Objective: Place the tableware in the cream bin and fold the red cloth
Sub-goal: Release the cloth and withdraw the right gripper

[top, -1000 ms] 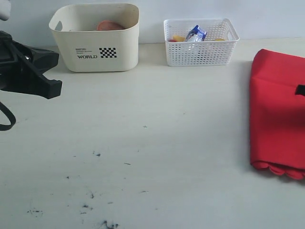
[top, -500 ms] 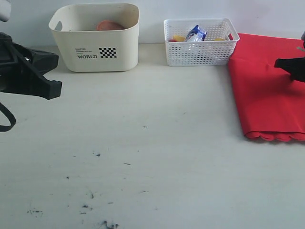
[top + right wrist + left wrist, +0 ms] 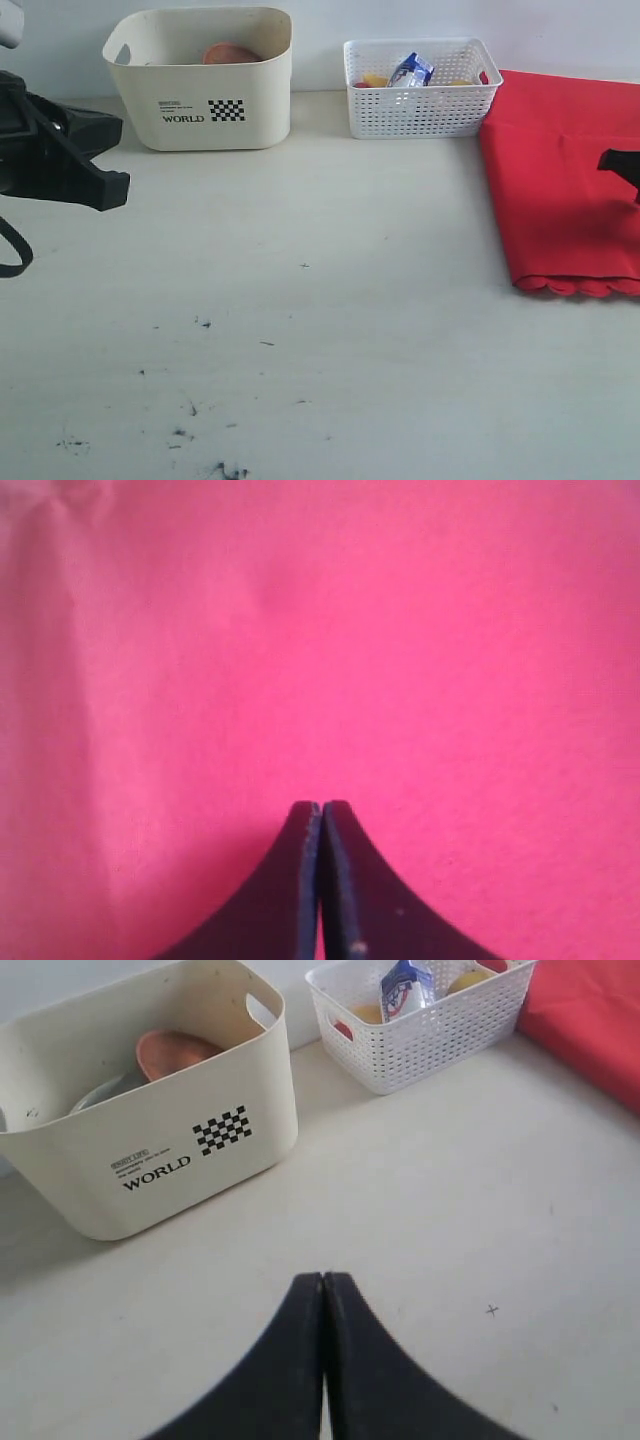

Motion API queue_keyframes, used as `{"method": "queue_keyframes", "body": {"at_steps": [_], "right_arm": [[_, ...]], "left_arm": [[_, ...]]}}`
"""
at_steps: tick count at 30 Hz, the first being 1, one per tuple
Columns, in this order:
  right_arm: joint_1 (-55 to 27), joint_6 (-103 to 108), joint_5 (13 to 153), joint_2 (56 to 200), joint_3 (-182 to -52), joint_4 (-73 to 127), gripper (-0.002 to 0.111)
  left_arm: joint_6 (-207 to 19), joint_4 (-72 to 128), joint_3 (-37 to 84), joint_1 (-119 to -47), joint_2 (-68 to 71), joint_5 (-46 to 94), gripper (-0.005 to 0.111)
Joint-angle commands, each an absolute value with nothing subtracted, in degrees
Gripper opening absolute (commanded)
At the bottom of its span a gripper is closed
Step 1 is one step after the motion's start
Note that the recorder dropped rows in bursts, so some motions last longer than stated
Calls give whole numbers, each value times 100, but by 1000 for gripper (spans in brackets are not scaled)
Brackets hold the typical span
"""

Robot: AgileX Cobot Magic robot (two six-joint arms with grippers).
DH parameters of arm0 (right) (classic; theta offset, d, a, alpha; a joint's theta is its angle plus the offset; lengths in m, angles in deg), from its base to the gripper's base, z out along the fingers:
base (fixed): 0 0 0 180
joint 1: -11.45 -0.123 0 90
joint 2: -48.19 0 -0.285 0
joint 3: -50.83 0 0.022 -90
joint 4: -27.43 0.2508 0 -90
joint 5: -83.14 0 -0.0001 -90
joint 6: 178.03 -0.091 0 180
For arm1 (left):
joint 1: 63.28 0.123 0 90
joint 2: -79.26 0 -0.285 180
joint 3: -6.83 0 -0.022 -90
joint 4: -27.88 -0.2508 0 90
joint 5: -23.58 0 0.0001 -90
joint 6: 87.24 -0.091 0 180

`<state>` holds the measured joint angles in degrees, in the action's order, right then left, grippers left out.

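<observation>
Over the red cloth [image 3: 560,180], right fingers [image 3: 345,880] pinched together, empty; left fingers [image 3: 295,1350], well apart from it, likewise closed, empty.

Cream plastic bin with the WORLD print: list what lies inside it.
Inside the cream plastic bin a round brown plate sits tilted, beside a pale curved rim, perhaps a bowl. The bin's walls hide the bottom, so anything lower cannot be seen.
</observation>
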<state>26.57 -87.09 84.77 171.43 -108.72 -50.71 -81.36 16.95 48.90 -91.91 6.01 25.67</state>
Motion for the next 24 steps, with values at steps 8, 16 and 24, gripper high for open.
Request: {"method": "queue_keyframes", "body": {"at_steps": [8,16,24], "right_arm": [[2671,-8709,7971,18076,-11651,-5072,0],[2671,-8709,8519,18278,-12128,-5072,0],[2671,-8812,8173,17733,-11713,-5060,0]], "left_arm": [[-8072,1691,4892,-9175,614,2677,1],[-8072,1691,4892,-9175,614,2666,1],[-8072,1691,4892,-9175,614,2557,1]]}}
